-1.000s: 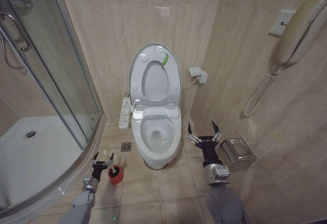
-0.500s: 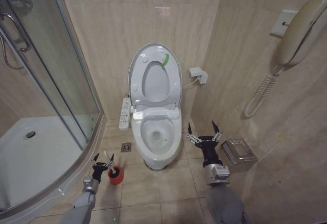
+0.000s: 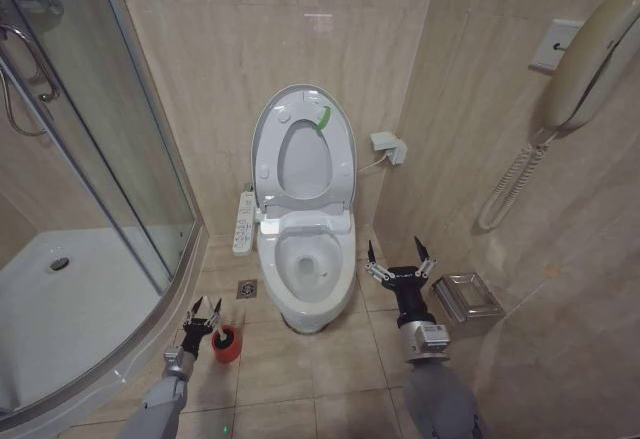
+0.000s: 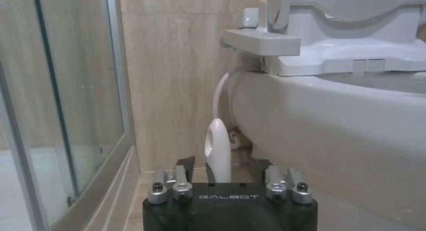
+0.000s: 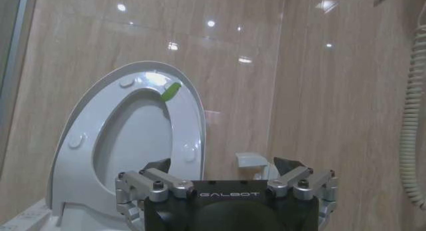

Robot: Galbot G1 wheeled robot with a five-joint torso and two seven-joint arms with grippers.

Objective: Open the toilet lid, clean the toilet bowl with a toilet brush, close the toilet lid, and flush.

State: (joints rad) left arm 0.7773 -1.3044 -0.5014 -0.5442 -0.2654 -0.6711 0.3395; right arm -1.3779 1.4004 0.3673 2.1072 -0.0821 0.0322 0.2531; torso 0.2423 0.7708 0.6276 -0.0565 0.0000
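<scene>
The toilet lid (image 3: 303, 109) stands upright against the wall, with its green strip (image 5: 172, 90) showing on the underside. Below it the toilet bowl (image 3: 340, 277) lies uncovered. The toilet brush (image 3: 214, 325) stands in its red cup holder (image 3: 227, 344) on the floor, left of the bowl. My left gripper (image 3: 204, 311) is at the top of the white brush handle (image 4: 218, 141). Its fingers stand on either side of the handle, with small gaps left. My right gripper (image 3: 397, 257) hangs open to the right of the bowl and holds nothing.
A glass shower enclosure (image 3: 90, 189) with a curved sill bounds the left. A side button panel (image 3: 243, 221) juts from the seat unit. A floor drain (image 3: 247, 287) lies near the brush. A metal bin (image 3: 468, 296) sits at the right wall, under a wall phone (image 3: 585, 54).
My left gripper has shifted slightly toward the brush and its fingers have narrowed around the handle. The right arm has stayed still.
</scene>
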